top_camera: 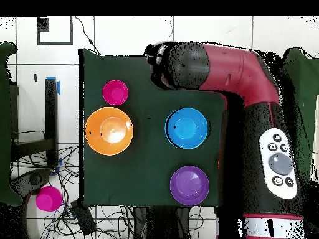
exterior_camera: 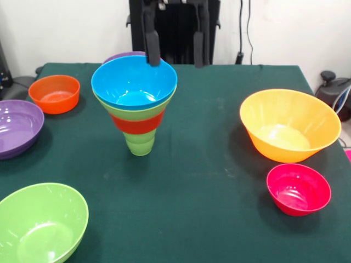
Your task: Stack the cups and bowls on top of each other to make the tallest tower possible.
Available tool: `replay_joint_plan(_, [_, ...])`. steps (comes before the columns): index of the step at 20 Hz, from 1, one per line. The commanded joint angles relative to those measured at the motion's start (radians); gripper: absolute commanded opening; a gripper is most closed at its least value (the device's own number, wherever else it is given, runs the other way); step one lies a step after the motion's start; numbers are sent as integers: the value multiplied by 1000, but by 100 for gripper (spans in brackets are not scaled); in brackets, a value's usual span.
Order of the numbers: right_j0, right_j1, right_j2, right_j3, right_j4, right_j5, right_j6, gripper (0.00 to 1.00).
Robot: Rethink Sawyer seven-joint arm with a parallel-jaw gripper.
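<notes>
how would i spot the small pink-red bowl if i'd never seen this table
Find the dark green cloth table, then the large glossy orange plastic bowl by its right edge in the front view. Just in front of it sits the small pink-red plastic bowl. It is far smaller than its orange neighbour and the only pink one there.

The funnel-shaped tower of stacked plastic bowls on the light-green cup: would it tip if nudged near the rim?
Probably: the tower flares from a narrow cup up to a wide blue bowl, so it looks top-heavy. Glossy plastic suggests it is light and may slide.
</notes>
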Motion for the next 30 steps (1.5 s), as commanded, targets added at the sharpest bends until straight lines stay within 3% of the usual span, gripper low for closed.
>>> replay_joint_plan(1, [52,29,-48,147,-50,-55,85,100])
replay_joint_plan(6, [53,12,-48,162,-34,-26,50,100])
replay_joint_plan(21, [82,15,-52,19,-25,89,17,100])
replay_joint_plan(27, [88,81,-30,-158,-44,210,-46,100])
replay_joint_plan(30, [91,158,3,-307,-52,291,-101,100])
